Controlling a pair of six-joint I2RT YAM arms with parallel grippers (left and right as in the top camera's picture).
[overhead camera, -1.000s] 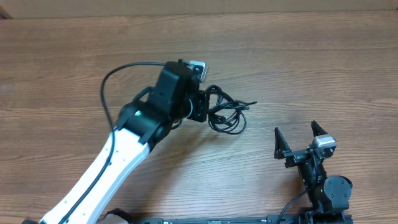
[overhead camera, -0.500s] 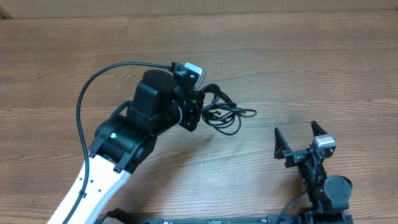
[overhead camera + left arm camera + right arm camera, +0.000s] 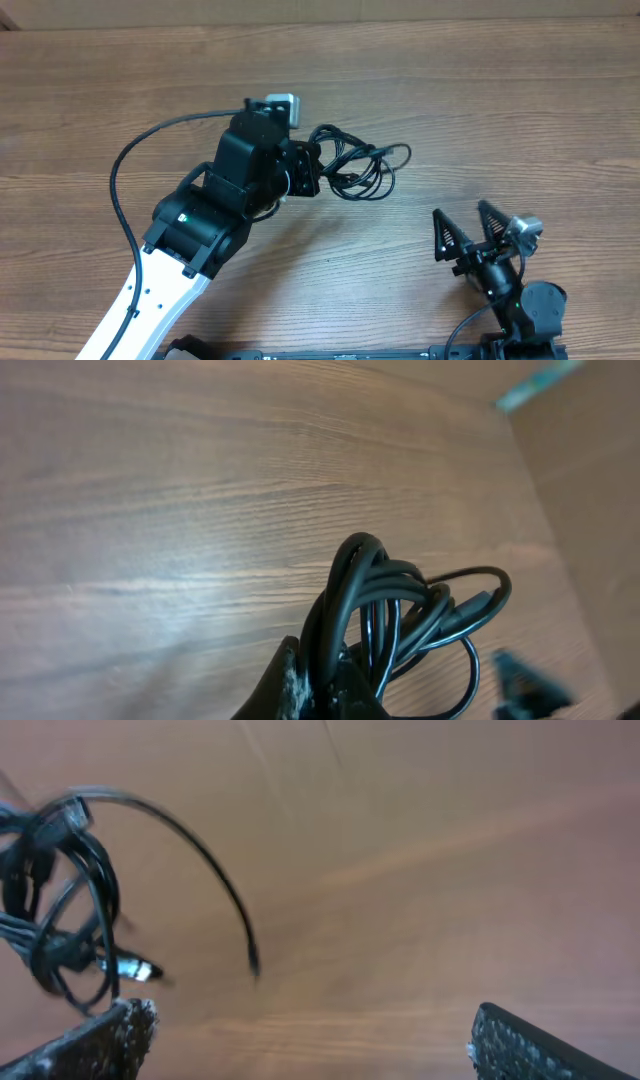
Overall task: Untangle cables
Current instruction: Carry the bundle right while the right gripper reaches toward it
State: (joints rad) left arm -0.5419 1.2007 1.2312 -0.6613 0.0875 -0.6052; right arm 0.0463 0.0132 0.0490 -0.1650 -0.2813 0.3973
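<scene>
**Tangled cables (image 3: 362,168) clenched in left pincer (image 3: 320,172); right pincer (image 3: 462,212) released**

Overhead: the black looped bundle sits mid-surface (image 3: 500,100) at the left pincer's tip. The right pincer stands spread, well apart from it.

Left wrist: the loops rise from the clamped fingers (image 3: 300,685).

Right wrist: the cables lie far left, one metal-tipped plug (image 3: 140,970) showing.

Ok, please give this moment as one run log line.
left gripper: shut on cables | right gripper: open, empty | cables: tangled

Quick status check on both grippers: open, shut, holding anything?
Left gripper: closed, holding the cables.
Right gripper: open, holding nothing.
</scene>
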